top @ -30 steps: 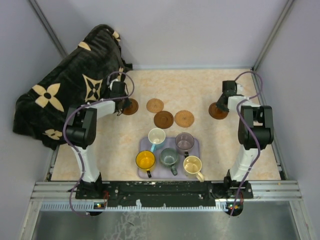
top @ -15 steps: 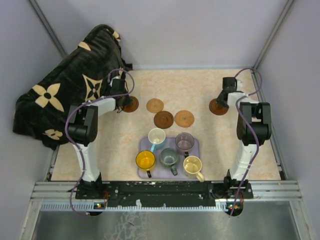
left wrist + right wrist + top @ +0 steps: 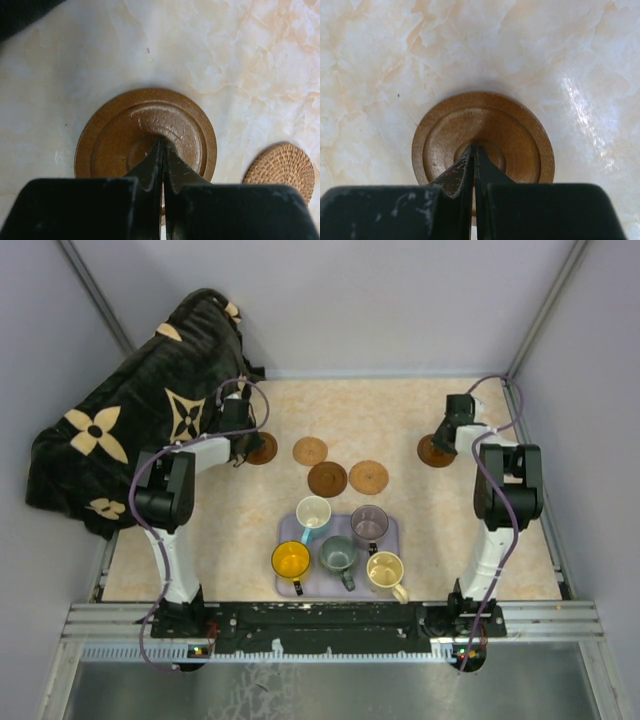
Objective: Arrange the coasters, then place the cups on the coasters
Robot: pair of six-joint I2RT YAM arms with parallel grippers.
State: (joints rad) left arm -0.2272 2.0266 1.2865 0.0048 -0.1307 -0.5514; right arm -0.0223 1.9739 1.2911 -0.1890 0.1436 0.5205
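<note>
The left pincer (image 3: 161,142) is shut tight. Its two black fingers (image 3: 150,167) press together with no gap, and it holds nothing. Its tips are on the middle of the left coaster (image 3: 115,135). This dark brown disc lies flat on the table (image 3: 225,45) at the far left, just beside a black cloth (image 3: 130,430) with tan flowers. Faint marks are pressed into this coaster near the tips. They may be letters, but they are too dim to read.

The right pincer (image 3: 472,149) is shut tight too and holds nothing. Its tips are on the round dip in the middle of the right coaster (image 3: 515,130). This one is dark brown as well and lies flat at the far right, well apart from the rest.

Three more discs lie between the two arms, near each other but not touching. They are a tan coaster (image 3: 310,451), a dark coaster (image 3: 327,479) and a second tan coaster (image 3: 368,477).

All five cups stand upright on the tray (image 3: 285,533), nearer the arm bases. The white cup (image 3: 313,512) and purple cup (image 3: 369,524) are at the back. The orange cup (image 3: 291,560), green cup (image 3: 338,555) and cream cup (image 3: 384,569) are in front. None is on a coaster yet.
</note>
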